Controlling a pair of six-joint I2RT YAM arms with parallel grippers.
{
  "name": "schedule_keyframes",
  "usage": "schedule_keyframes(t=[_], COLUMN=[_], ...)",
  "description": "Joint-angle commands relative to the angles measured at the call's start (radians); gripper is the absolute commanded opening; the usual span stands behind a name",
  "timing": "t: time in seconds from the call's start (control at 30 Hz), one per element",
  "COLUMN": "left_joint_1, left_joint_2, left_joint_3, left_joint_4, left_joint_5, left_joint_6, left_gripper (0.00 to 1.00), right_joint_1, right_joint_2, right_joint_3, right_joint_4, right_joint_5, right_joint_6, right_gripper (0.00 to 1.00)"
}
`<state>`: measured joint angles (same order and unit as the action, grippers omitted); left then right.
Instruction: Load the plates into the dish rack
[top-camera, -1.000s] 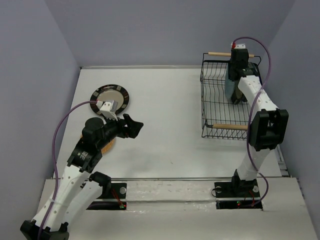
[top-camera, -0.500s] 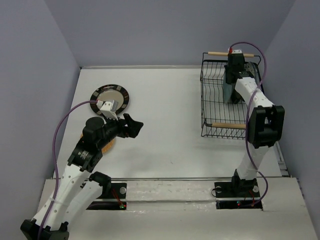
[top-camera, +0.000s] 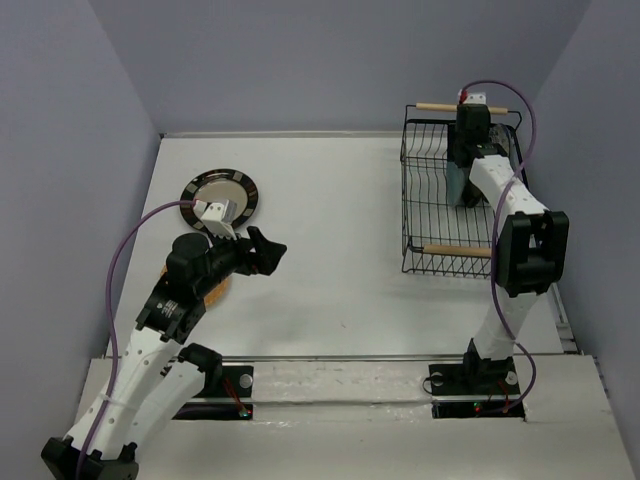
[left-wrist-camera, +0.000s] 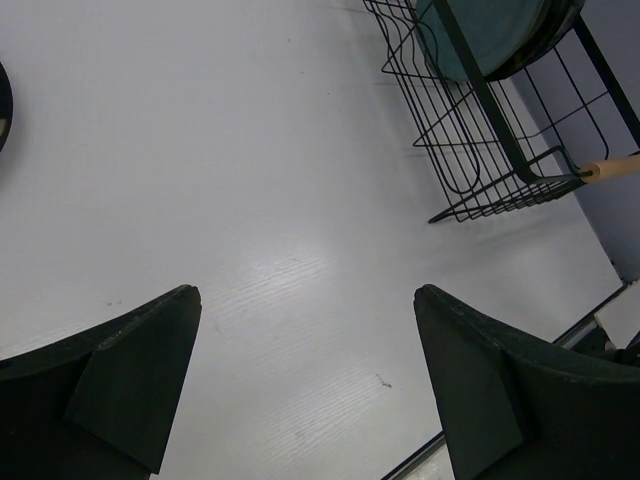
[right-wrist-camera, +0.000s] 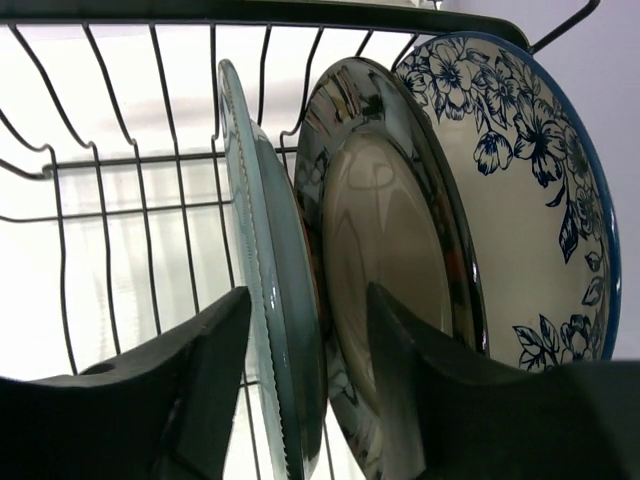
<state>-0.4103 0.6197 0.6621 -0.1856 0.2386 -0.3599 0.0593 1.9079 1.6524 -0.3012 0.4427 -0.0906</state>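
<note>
The black wire dish rack (top-camera: 432, 200) stands at the right. In the right wrist view three plates stand on edge in it: the teal plate (right-wrist-camera: 275, 300), a dark-rimmed plate (right-wrist-camera: 390, 250) and the floral plate (right-wrist-camera: 520, 190). My right gripper (right-wrist-camera: 310, 340) is open inside the rack, its fingers on either side of the teal plate's rim. The second dark-rimmed plate (top-camera: 215, 187) lies flat at the far left. The orange-tan plate (top-camera: 217, 292) lies mostly hidden under my left arm. My left gripper (top-camera: 268, 250) is open and empty above the bare table.
The rack has wooden handles at its far end (top-camera: 438, 107) and near end (top-camera: 462, 252). In the left wrist view the rack (left-wrist-camera: 480, 150) is at the upper right. Grey walls close in the table on three sides.
My right wrist has shifted slightly left and deeper into the rack over the last second. The left arm has not moved.
</note>
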Motion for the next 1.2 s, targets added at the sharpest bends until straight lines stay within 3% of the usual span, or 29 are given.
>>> schedule_keyframes(t=[0.0, 0.3, 0.53, 0.7, 0.8, 0.93, 1.07, 1.17], left_joint_1=[0.010, 0.048, 0.116, 0.171, 0.194, 0.246, 0.291, 0.300], left_joint_2=[0.002, 0.014, 0.043, 0.087, 0.094, 0.187, 0.284, 0.351], left_joint_3=[-0.006, -0.004, 0.011, 0.030, 0.047, 0.070, 0.108, 0.157], left_joint_4=[0.021, 0.028, 0.006, 0.009, 0.060, 0.152, 0.225, 0.247], left_joint_5=[0.005, 0.007, -0.062, -0.099, -0.162, -0.217, -0.153, -0.226], left_joint_6=[0.013, 0.012, 0.009, -0.031, -0.077, -0.190, -0.301, -0.330], left_gripper=[0.99, 0.99, 0.99, 0.99, 0.99, 0.99, 0.99, 0.99], right_joint_1=[-0.004, -0.004, -0.004, 0.016, 0.069, 0.172, 0.275, 0.326], right_joint_2=[-0.070, -0.176, -0.351, -0.575, -0.690, -0.773, -0.810, -0.839], right_joint_3=[0.026, 0.003, -0.106, -0.399, -0.569, -0.658, -0.710, -0.747], right_joint_4=[0.077, 0.059, 0.092, 0.319, 0.470, 0.501, 0.525, 0.554], right_joint_5=[0.025, -0.096, -0.430, -0.682, -0.766, -0.789, -0.805, -0.835], right_joint_6=[0.023, 0.133, 0.370, 0.567, 0.641, 0.654, 0.650, 0.657], right_gripper=[0.61, 0.73, 0.75, 0.72, 0.71, 0.71, 0.71, 0.71])
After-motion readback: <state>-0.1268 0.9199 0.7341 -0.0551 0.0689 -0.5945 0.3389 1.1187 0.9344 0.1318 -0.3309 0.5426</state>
